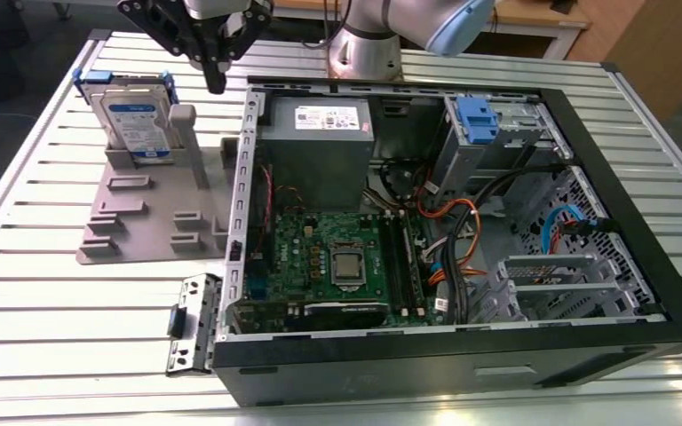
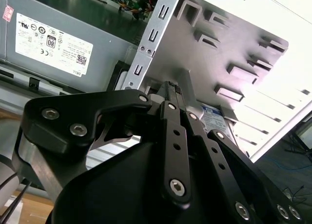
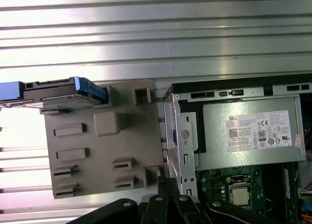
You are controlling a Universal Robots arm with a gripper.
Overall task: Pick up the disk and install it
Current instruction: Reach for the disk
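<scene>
Disk point(image 1: 138, 124) upright in grey stand point(image 1: 139, 232), exterior view upper left; likely stiff, dense, shock-sensitive; grip blue rails. Claw point(image 1: 214, 82) together, empty.

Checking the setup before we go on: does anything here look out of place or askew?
A loose metal bracket lies on the table beside the computer case, not mounted in it. The disk stands upright in its grey holder, looking normal.
</scene>
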